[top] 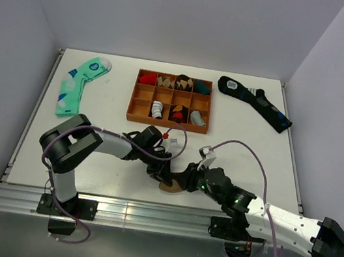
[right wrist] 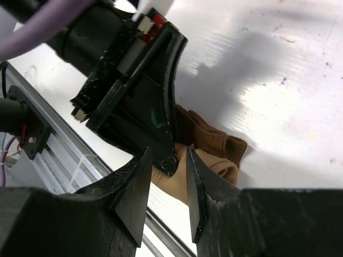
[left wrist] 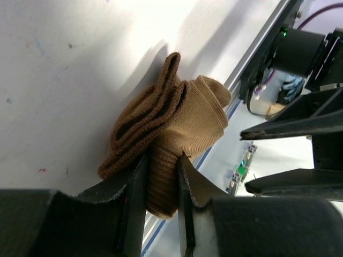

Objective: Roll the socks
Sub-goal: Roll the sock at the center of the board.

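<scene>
The tan-brown socks (left wrist: pixel 182 115) lie bunched in a folded bundle at the table's near edge; they also show in the top view (top: pixel 169 185) and the right wrist view (right wrist: pixel 214 142). My left gripper (left wrist: pixel 162 159) is shut on the lower part of the bundle, the ribbed knit squeezed between its jaws; in the top view it (top: pixel 159 171) sits just left of the socks. My right gripper (right wrist: pixel 168 152) is open, its fingers close on either side of the left gripper's fingertip and the sock's edge. It comes in from the right (top: pixel 181 181) and shows in the left wrist view (left wrist: pixel 244 160).
A wooden tray (top: pixel 166 125) with rolled socks in its compartments stands at the back middle. A mint-green dotted sock (top: pixel 77 83) lies back left, a dark navy sock (top: pixel 255 103) back right. The aluminium rail (top: pixel 144 213) runs right beside the bundle.
</scene>
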`<state>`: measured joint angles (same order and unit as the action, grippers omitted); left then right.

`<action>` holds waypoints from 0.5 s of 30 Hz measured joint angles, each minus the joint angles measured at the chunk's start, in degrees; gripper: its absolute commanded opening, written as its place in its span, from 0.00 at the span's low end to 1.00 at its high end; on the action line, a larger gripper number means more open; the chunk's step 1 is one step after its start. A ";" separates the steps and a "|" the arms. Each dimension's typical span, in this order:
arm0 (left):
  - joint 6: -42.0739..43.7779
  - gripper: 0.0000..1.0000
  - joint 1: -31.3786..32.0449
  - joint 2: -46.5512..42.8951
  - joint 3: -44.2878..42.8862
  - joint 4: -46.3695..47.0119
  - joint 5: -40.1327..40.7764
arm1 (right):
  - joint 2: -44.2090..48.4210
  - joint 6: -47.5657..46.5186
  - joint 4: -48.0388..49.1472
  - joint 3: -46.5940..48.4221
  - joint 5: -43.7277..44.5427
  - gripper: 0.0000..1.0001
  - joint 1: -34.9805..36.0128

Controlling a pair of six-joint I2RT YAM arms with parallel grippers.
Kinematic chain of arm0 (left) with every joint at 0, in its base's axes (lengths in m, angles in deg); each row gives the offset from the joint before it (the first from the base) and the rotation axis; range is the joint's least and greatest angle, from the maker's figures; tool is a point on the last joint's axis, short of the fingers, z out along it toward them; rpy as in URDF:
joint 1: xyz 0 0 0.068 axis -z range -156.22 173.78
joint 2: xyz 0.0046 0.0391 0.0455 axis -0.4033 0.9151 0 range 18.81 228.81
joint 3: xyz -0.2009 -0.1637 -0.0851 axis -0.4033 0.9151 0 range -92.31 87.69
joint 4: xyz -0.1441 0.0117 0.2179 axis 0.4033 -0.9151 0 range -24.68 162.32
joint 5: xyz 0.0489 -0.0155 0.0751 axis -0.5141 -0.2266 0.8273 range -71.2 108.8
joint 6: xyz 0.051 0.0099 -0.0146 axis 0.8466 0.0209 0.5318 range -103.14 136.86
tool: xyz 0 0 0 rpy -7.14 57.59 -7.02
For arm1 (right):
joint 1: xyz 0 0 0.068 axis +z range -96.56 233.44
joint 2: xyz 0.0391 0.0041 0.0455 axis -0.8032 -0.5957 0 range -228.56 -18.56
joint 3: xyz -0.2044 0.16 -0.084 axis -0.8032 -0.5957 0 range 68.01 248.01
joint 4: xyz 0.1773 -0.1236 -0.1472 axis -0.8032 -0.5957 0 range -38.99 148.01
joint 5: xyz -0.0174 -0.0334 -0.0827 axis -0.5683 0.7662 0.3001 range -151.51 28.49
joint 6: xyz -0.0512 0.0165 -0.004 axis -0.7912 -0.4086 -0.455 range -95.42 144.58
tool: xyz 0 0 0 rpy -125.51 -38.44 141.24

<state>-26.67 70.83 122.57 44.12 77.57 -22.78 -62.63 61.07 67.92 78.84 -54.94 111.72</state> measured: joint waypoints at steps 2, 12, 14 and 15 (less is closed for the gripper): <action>0.61 0.00 -0.59 0.48 -0.22 -1.07 -1.53 | -0.85 -0.37 1.18 0.00 0.98 0.39 1.18; 2.38 0.00 -2.19 2.19 -2.54 -8.22 -5.57 | -9.16 -0.52 5.88 -0.02 5.01 0.40 7.98; 2.47 0.00 -2.45 2.19 -2.58 -9.40 -5.95 | -9.44 -0.57 6.60 -0.04 6.10 0.41 8.96; 2.56 0.00 -2.58 2.19 -2.58 -9.86 -6.21 | -9.42 -0.57 6.99 -0.13 6.51 0.41 9.38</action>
<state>-24.11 68.25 124.76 41.54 67.72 -28.99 -72.05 60.51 74.91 78.71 -48.43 121.09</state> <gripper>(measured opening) 0.301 0.402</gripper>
